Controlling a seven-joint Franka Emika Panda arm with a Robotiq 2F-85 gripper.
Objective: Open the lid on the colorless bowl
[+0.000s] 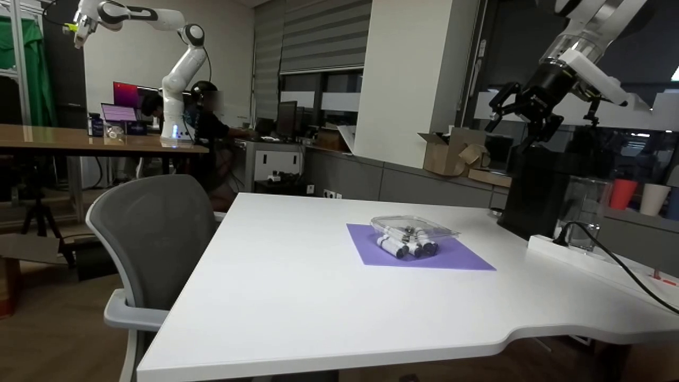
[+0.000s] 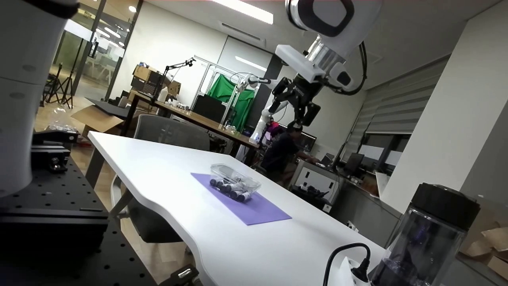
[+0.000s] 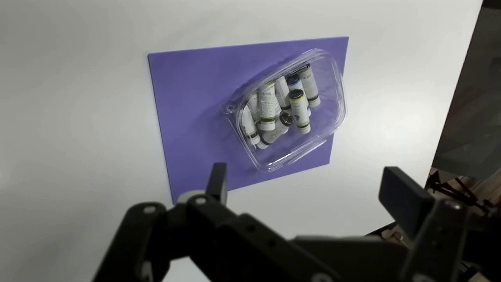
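Observation:
The colorless bowl [image 1: 377, 233] is a see-through plastic container holding several small white tubes with dark bands. It stands on a purple sheet. Its transparent lid [image 1: 419, 220] lies over the top; I cannot tell whether it is fully pressed shut. In an exterior view the lid [image 2: 230, 171] also shows above the tubes. In the wrist view the lid [image 3: 327, 98] is seen from above, beyond the fingertips. My gripper [image 3: 307, 186] is open with nothing between its fingers. It hangs well above the table, apart from the bowl, in both exterior views [image 1: 508, 135] [image 2: 286, 115].
The purple sheet [image 3: 195, 117] lies flat on the white table [image 1: 297, 297]. A power strip [image 1: 551, 249] with a black cable and a clear bottle with a black lid [image 2: 420, 234] are near one table edge. A grey chair [image 1: 154, 239] stands beside the table.

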